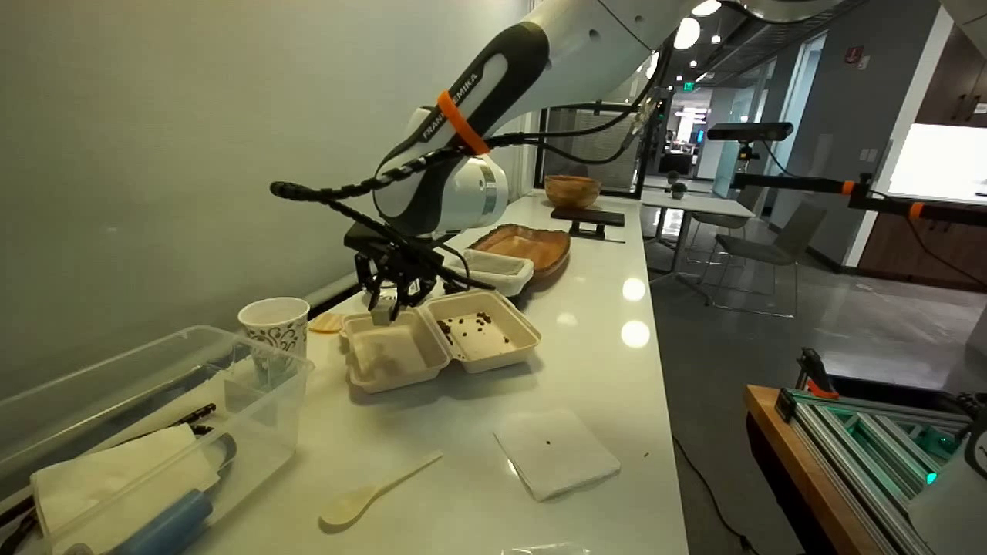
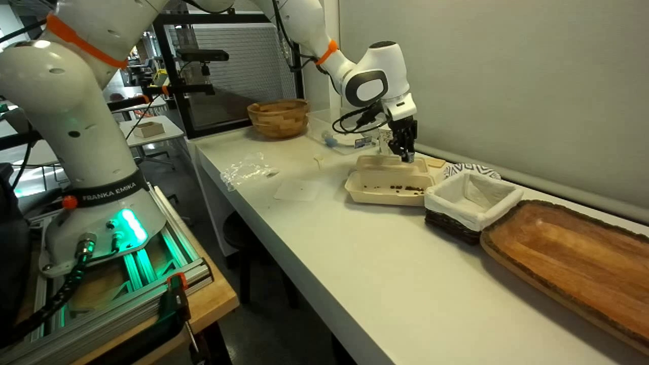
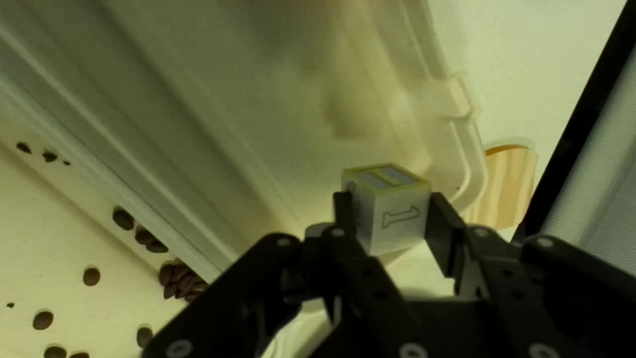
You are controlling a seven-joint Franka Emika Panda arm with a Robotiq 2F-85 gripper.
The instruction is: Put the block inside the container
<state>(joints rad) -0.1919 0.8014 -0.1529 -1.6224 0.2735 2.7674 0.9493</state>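
A small whitish block with a yellow-edged face and a letter shape shows in the wrist view [image 3: 400,219]. My gripper [image 3: 390,214] is shut on it, a finger on either side. The block [image 1: 382,314] and gripper [image 1: 385,305] also show in an exterior view, above the far edge of the open cream clamshell container [image 1: 447,361]. The container also shows in an exterior view [image 2: 388,197] below the gripper [image 2: 407,156], and its bare half fills much of the wrist view [image 3: 278,129]. The block appears raised above it. Dark beans [image 1: 482,317] lie in its other half.
A paper cup [image 1: 277,327] and a clear plastic bin [image 1: 266,432] stand beside the container. A white-lined basket [image 2: 471,200] and wooden tray [image 2: 573,258] stand on its other side. A spoon [image 1: 351,505] and napkin [image 1: 555,455] lie on the counter. A wall runs behind.
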